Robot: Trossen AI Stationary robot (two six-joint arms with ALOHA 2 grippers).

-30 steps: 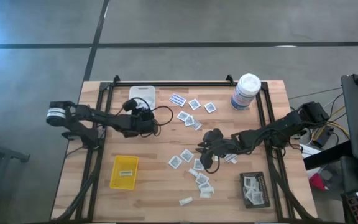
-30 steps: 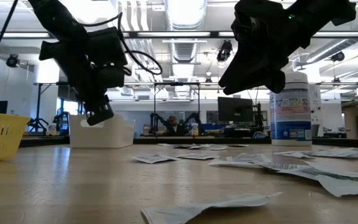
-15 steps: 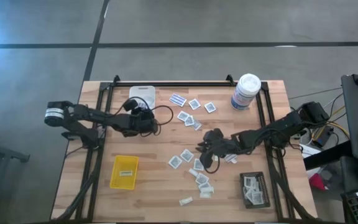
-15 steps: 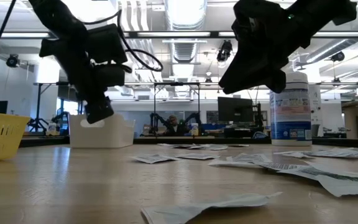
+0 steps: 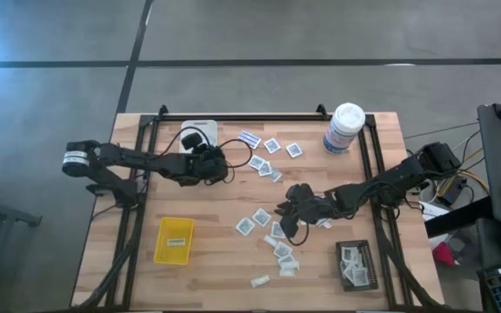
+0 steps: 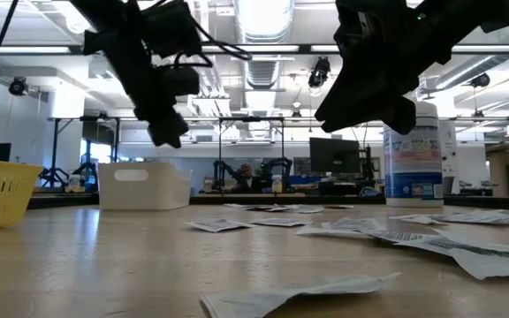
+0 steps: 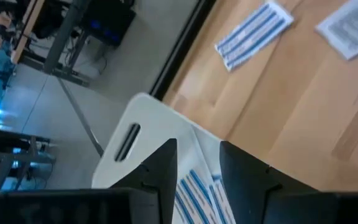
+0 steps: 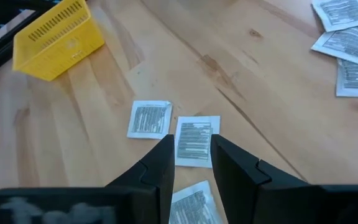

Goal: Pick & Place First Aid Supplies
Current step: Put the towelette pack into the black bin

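- Wooden table (image 5: pixel 207 261) under both arms carried three trays: a white tray (image 5: pixel 200 129) by the far edge, a yellow tray (image 5: pixel 174 241) toward the near left, a black tray (image 5: pixel 356 265) by the near right corner.
- We saw the left gripper (image 5: pixel 220 163) just beside the white tray, fingers (image 7: pixel 160 169) parted and empty; blue-striped strips (image 7: pixel 197 190) lay in that tray below them.
- We saw the right gripper (image 5: pixel 287 215) over the middle of the table, fingers (image 8: pixel 157 167) spread around nothing, above a white square packet (image 8: pixel 195 141).
- More first aid supplies (image 5: pixel 268 165) lay scattered from the far edge toward the near edge.
- A white canister (image 5: pixel 344 128) stood by the far right corner.
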